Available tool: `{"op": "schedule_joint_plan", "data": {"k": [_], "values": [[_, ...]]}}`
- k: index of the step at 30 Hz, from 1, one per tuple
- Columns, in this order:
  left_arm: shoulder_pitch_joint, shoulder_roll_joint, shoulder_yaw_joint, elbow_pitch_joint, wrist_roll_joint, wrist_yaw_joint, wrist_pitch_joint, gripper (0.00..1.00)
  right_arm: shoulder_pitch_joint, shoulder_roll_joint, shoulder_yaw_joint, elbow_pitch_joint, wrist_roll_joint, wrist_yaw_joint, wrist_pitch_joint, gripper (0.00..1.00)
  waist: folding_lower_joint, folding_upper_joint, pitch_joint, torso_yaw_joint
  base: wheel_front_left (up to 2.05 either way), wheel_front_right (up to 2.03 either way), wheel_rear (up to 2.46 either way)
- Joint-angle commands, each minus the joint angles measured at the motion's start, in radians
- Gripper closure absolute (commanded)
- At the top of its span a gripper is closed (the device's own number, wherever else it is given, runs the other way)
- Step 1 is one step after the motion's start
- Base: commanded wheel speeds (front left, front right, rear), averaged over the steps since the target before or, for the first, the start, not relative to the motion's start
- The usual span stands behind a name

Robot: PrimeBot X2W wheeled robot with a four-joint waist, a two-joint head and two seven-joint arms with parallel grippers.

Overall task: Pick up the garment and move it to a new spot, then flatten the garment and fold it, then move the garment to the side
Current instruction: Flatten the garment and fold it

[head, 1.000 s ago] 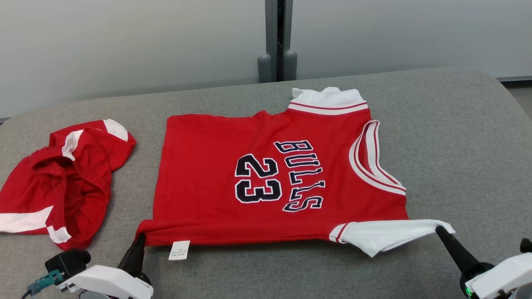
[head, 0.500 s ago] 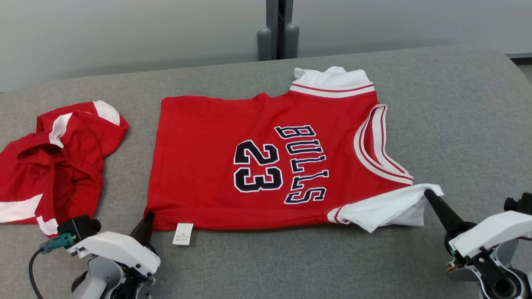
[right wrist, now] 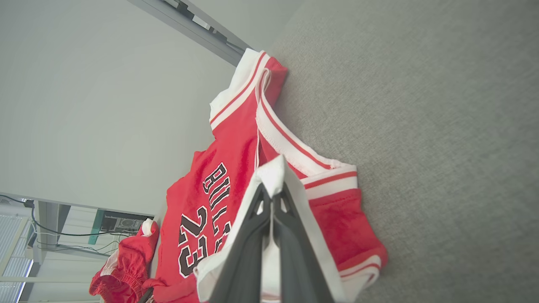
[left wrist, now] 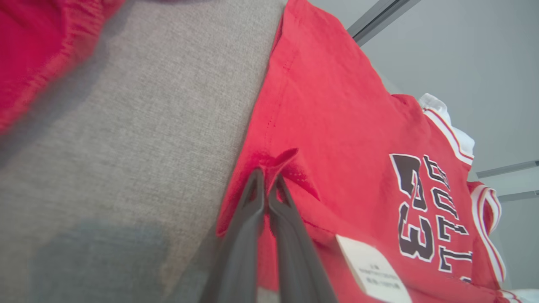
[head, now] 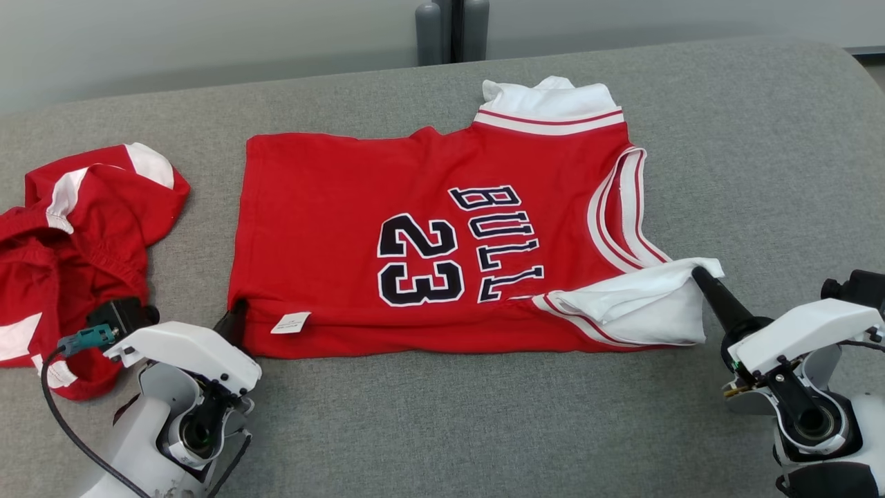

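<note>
The garment (head: 346,207), a red jersey with "BULLS 23" in black and white trim, lies spread on the grey padded table (head: 760,138). My left gripper (head: 235,318) is shut on its near-left hem corner (left wrist: 273,166), held low at the table and turned back over the jersey. My right gripper (head: 698,273) is shut on the white sleeve (head: 636,304), which it holds folded back over the jersey's near edge. In the right wrist view the white cloth (right wrist: 271,174) sits pinched between the dark fingers (right wrist: 240,248). A white label (head: 290,322) shows on the folded hem.
Crumpled red shorts (head: 76,228) with white stripes lie at the table's left edge, close beside my left arm. A grey post (head: 453,28) stands behind the table against the pale wall. Bare grey table stretches to the right and in front of the jersey.
Both grippers have carried the jersey's near edge away from me, folding the hem and sleeve over the body; the last letter of "BULLS" is now covered. The head camera has tilted down.
</note>
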Motion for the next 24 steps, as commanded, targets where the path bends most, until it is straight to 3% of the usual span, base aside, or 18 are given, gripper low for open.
{"op": "schedule_joint_plan", "data": {"k": [1, 24], "values": [[-0.020, -0.001, -0.002, 0.008, 0.003, -0.005, 0.004, 1.00, -0.016, -0.005, -0.002, 0.009, -0.001, 0.001, -0.012, 1.00, 0.0000, -0.0001, 0.003, -0.001, 0.00, 0.00, 0.00], [-0.162, -0.030, -0.024, 0.112, 0.044, -0.017, -0.009, 1.00, -0.123, -0.027, 0.049, 0.116, 0.021, 0.001, -0.093, 1.00, 0.0000, -0.0001, 0.033, 0.001, 0.00, 0.00, 0.00]]}}
